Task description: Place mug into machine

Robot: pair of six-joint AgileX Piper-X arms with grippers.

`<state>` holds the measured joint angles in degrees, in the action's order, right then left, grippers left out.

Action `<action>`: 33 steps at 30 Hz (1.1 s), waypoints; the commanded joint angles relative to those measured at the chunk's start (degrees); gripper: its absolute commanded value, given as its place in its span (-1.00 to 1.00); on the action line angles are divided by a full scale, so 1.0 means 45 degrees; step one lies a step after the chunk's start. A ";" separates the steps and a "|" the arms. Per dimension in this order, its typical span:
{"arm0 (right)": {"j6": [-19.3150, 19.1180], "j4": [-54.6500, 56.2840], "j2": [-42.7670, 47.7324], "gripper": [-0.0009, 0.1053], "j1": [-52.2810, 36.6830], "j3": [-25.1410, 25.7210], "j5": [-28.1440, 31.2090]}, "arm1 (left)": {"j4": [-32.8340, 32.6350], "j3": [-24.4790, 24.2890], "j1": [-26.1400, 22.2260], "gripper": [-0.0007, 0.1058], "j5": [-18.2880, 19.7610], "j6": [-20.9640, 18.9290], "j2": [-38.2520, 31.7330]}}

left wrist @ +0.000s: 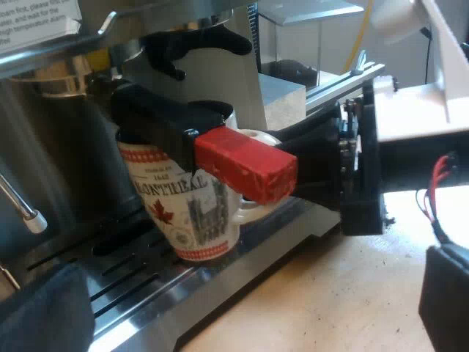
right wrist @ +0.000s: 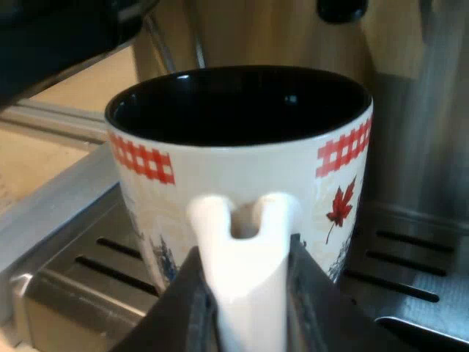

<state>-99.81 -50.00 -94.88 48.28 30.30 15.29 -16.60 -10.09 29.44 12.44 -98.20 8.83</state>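
Right gripper (right wrist: pixel 245 301) fingers (right wrist: pixel 187 308) are pinching the mug handle (right wrist: pixel 245 257), one pad on each side, jaws pressed onto it. Mug (right wrist: pixel 242 169) is sitting upright on the drip tray (right wrist: pixel 410 282) grate at the espresso machine (left wrist: pixel 44 154) front. Its base is looking flat on the slats in the left wrist view, though I can't confirm full contact. It's sitting directly under the metal holder (left wrist: pixel 157 117) locked into the machine, with the holder's red handle end (left wrist: pixel 245 169) sticking out over the mug's rim. Mug is showing empty, dark inside. Steam wand (left wrist: pixel 22 205) is hanging near the mug, apart from it. Other side: left gripper (left wrist: pixel 245 315) is hovering off the tray's edge, fingers spread wide, carrying nothing, facing the mug side-on.

Progress call: placement is looking essentially done, with the mug sitting where it needs to be, under the holder. Remaining: right gripper opening off the handle and backing straight out without dragging the mug or clipping the red handle end above. Left side isn't looking needed, as far as I'm judging.
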 commanded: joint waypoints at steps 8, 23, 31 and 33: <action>-0.0146 0.0231 -0.0097 -0.79 -0.0006 0.0446 0.0373 | 0.0184 -0.0034 0.0035 0.74 0.0034 -0.0107 0.0027; 0.0198 0.3595 0.1099 0.07 -0.0006 0.0446 0.0250 | 0.0300 -0.0034 0.0035 0.74 0.0034 -0.0107 0.0027; 0.0901 0.4281 0.1078 0.07 0.0602 0.0479 0.0092 | 0.0329 -0.0034 0.0035 0.74 0.0034 -0.0107 0.0027; 0.0901 0.4229 0.1000 0.07 0.0688 0.0509 0.0145 | 0.0331 -0.0034 0.0035 0.74 0.0034 -0.0107 0.0027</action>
<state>-95.52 -30.66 -90.72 51.50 31.71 15.35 -16.18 -10.09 29.44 12.44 -98.20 8.83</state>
